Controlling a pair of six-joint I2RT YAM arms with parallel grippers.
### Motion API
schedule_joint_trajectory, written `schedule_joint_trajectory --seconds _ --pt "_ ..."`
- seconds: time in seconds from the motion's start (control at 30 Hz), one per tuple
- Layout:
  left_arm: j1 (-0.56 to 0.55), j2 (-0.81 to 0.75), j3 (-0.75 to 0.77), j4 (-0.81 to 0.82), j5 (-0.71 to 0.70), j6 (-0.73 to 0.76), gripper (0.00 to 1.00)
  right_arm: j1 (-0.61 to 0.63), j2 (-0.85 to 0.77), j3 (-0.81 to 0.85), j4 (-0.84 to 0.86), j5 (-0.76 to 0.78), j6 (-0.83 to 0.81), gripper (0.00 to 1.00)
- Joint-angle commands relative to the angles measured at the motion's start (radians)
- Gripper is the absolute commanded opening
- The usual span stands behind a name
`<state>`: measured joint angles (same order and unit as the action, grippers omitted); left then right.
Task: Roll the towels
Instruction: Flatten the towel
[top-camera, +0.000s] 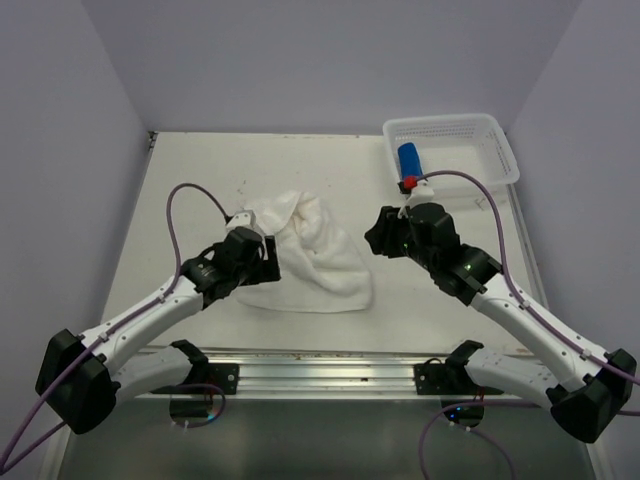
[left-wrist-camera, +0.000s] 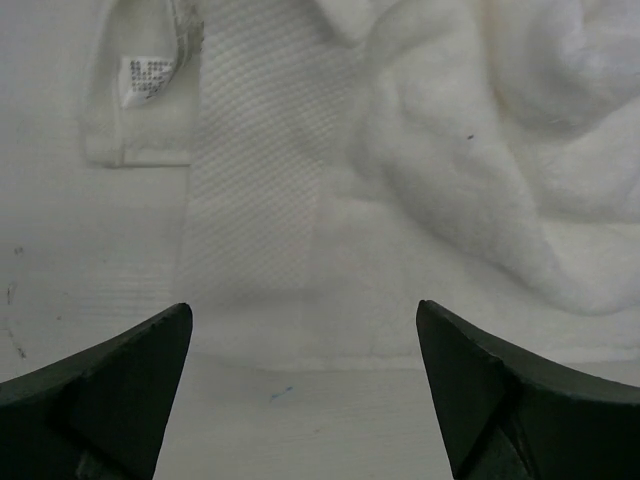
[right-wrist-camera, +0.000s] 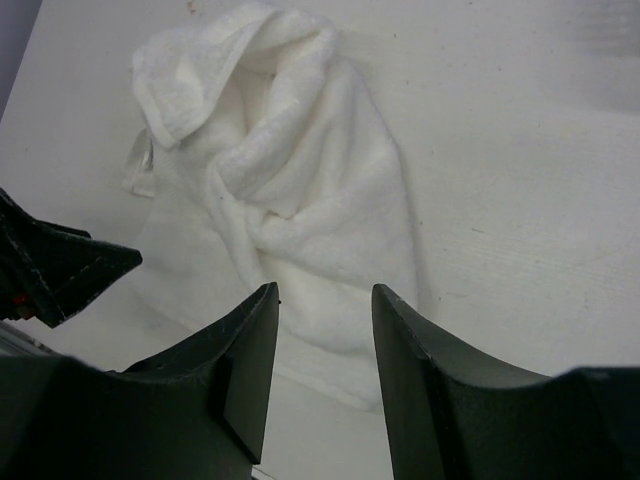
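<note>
- Top view: I see the white towel (top-camera: 315, 260) lying crumpled in a loose heap in the middle of the table (top-camera: 450, 320), between my two arms.
- The blue towel (top-camera: 410, 157) sits rolled up inside the basket (top-camera: 500, 135) at the far right corner, well apart from the white one.
- The left claw (top-camera: 266, 262) is at the white towel's left edge; the right claw (top-camera: 374, 238) is just off its right side, pointing toward it.
- Left wrist view: the left claw (left-wrist-camera: 305, 320) stands wide apart with nothing between its fingers (left-wrist-camera: 130, 370). A flat woven band of the white towel (left-wrist-camera: 480, 170) lies just ahead, bunched folds to the right, and a small label (left-wrist-camera: 140, 78) at the upper left.
- Right wrist view: the right claw (right-wrist-camera: 325, 295) is partly apart and holds nothing. The white towel (right-wrist-camera: 290, 190) lies beyond it on the table, and the dark tip of the left claw (right-wrist-camera: 60, 270) shows at the left edge.
</note>
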<state>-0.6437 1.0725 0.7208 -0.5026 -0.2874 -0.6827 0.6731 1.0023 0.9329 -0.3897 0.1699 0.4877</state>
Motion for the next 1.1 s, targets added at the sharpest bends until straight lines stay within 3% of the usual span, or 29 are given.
schedule_joint_trajectory --seconds 0.0,0.13,0.23,0.27,0.3,0.43,0.9,0.97,1.0,1.07 --pt "0.081 -0.054 -0.090 -0.019 0.074 -0.100 1.00 0.000 -0.025 -0.020 0.029 -0.007 0.045 0.46" --pt "0.159 -0.097 -0.185 0.029 0.129 -0.141 1.00 0.003 -0.025 -0.034 0.025 -0.030 0.049 0.45" --pt "0.159 -0.098 -0.211 0.056 0.139 -0.162 0.98 0.003 -0.027 -0.036 0.011 -0.029 0.045 0.45" --pt "0.159 -0.088 -0.218 0.065 0.149 -0.166 0.95 0.005 -0.030 -0.037 0.009 -0.026 0.045 0.45" --pt "0.161 -0.083 -0.224 0.085 0.157 -0.170 0.85 0.003 -0.033 -0.040 0.006 -0.024 0.040 0.45" --pt "0.161 -0.054 -0.273 0.124 0.186 -0.204 0.72 0.005 -0.048 -0.055 0.002 -0.013 0.038 0.45" --pt "0.161 -0.040 -0.371 0.191 0.154 -0.258 0.68 0.005 -0.045 -0.083 0.008 -0.012 0.028 0.45" --pt "0.161 0.012 -0.366 0.211 0.119 -0.259 0.61 0.003 -0.053 -0.088 0.006 -0.004 0.028 0.45" --pt "0.162 0.029 -0.353 0.228 0.117 -0.264 0.48 0.003 -0.056 -0.091 0.008 -0.004 0.028 0.45" --pt "0.165 0.078 -0.337 0.251 0.119 -0.259 0.42 0.003 -0.063 -0.092 0.000 -0.001 0.026 0.45"
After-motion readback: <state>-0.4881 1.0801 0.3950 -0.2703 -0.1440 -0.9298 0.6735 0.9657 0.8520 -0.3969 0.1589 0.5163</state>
